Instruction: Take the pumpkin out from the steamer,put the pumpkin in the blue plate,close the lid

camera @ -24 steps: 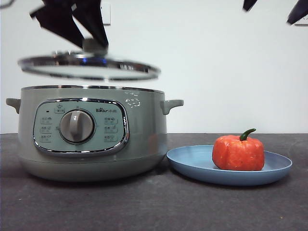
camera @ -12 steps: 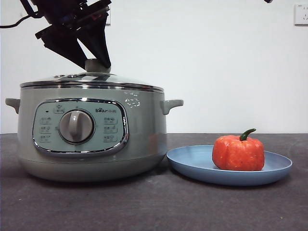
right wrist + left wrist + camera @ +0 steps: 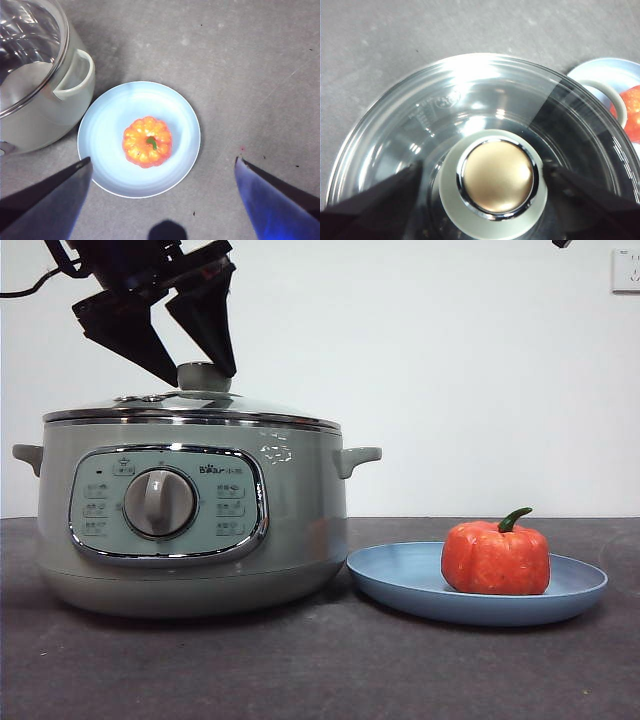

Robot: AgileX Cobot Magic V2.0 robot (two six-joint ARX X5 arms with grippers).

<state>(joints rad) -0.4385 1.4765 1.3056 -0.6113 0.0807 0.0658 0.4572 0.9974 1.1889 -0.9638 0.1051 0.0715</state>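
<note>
The steamer [image 3: 190, 515] is pale sage green with chrome trim, and its clear glass lid [image 3: 190, 408] carries a gold-capped knob [image 3: 496, 175]. A mottled orange-red pumpkin [image 3: 495, 557] with a dark green stem lies on the matte light-blue plate [image 3: 400, 580].

The scene was viewed level from the worktop's [image 3: 320, 670] edge, close to the steamer [image 3: 190, 520]. The lid [image 3: 470, 130] was looked down on closely from the left wrist. The blue plate [image 3: 139, 139] was seen from high above by the right wrist and shared by all views.

A dark grey table [image 3: 320, 670] runs back to a white wall [image 3: 470, 380] with a wall socket [image 3: 626, 270].
</note>
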